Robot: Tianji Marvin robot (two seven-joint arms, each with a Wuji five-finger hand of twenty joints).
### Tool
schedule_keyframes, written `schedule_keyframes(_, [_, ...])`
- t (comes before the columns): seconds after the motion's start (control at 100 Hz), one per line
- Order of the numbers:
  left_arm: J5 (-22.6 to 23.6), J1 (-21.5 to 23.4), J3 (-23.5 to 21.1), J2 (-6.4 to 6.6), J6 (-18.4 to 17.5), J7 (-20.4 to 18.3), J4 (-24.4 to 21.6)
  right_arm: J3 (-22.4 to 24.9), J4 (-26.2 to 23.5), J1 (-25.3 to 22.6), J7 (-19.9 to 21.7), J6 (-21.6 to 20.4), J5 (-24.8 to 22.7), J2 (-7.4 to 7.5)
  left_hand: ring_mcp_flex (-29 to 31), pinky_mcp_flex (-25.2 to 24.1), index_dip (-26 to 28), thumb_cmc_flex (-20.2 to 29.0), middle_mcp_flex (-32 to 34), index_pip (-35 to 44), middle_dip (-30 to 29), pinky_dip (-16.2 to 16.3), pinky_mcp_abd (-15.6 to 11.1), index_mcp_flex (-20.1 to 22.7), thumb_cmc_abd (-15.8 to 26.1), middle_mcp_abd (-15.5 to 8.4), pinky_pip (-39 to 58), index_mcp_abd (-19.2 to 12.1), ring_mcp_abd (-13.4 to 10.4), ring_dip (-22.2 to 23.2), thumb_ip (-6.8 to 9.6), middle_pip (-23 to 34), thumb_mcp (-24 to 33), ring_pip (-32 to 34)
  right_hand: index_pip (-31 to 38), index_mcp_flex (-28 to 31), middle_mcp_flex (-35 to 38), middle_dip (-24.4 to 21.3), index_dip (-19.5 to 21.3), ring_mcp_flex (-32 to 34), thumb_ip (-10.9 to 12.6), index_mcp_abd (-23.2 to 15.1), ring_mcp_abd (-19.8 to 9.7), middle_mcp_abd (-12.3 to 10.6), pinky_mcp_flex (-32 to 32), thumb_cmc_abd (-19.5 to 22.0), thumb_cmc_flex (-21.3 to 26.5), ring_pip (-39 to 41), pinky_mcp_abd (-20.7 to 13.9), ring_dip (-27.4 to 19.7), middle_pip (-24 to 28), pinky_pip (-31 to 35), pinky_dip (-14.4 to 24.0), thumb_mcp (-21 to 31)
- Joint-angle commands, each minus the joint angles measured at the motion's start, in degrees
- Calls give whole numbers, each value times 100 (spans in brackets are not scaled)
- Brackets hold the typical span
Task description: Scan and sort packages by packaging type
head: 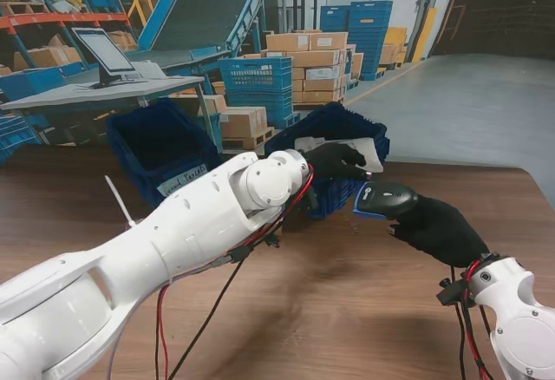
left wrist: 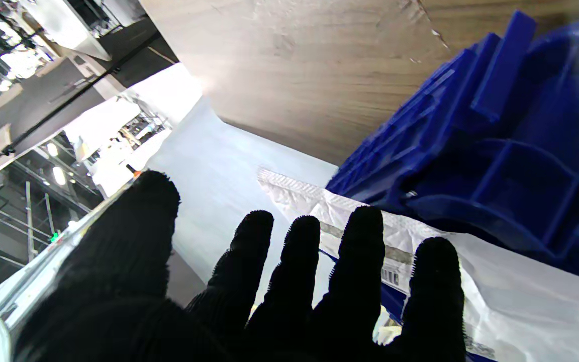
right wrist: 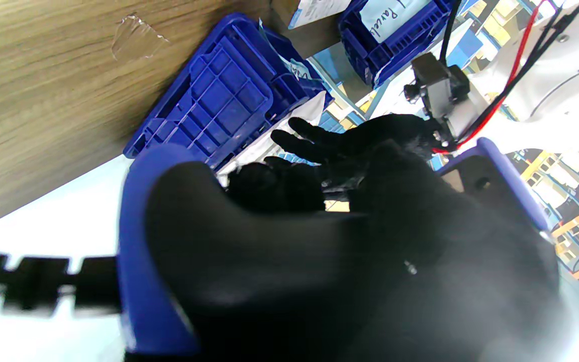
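A white poly mailer (head: 351, 147) lies across the top of the right blue bin (head: 342, 196). My left hand (head: 334, 161), in a black glove, hovers right over the mailer with fingers stretched and apart, holding nothing. In the left wrist view the fingertips (left wrist: 362, 226) spread in front of the mailer (left wrist: 520, 296), which rests on the bin's rim (left wrist: 450, 125). My right hand (head: 438, 228) is shut on a black and blue barcode scanner (head: 388, 198), its head pointing at the bin. The right wrist view shows the scanner (right wrist: 136, 241), the left hand (right wrist: 350, 141) and the bin (right wrist: 219, 95).
A second blue bin (head: 160, 141) with a handwritten label (head: 182, 180) stands at the table's far left edge. Bare wooden table top (head: 347, 293) lies nearer to me. Cables hang from my left arm. Beyond the table are stacked cardboard boxes, blue crates and a conveyor.
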Motion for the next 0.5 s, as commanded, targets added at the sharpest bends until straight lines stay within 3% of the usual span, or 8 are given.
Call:
schedule_keyframes(0.0, [78,-62,2,-102,118,23,129,-5,-48,-41,50,-19,5,-46,-166,-106,32,224,-31,-72,-61,-103,3,-10,145,30,-151,82,20,-111,198,-40,-177,-173,143,537,69,34,79,24,-78,-310,70,108,6,412,627,22,-12,-15,-27,79,129,648])
schedule_keyframes(0.28, [165,-137,-98,-284,289,373,568,-40,-36,-20,64,-32,-2,-40,-673,-224,-2,166,-181,-117,-134,-441,-221,-63,90,59,-572,124,-6,-759,191,-102,-39,-602,141,534,69,37,82,31,-78,-299,69,109,7,413,629,23,-17,-15,-26,78,129,649])
schedule_keyframes(0.49, [55,-308,-122,-588,318,489,1142,-71,-37,-15,57,-33,-2,-40,-983,-285,-29,151,-240,-168,-184,-679,-422,-125,92,62,-739,149,-86,-1110,173,-137,11,-716,142,540,70,38,83,34,-78,-300,68,112,9,415,628,25,-16,-14,-25,76,128,650])
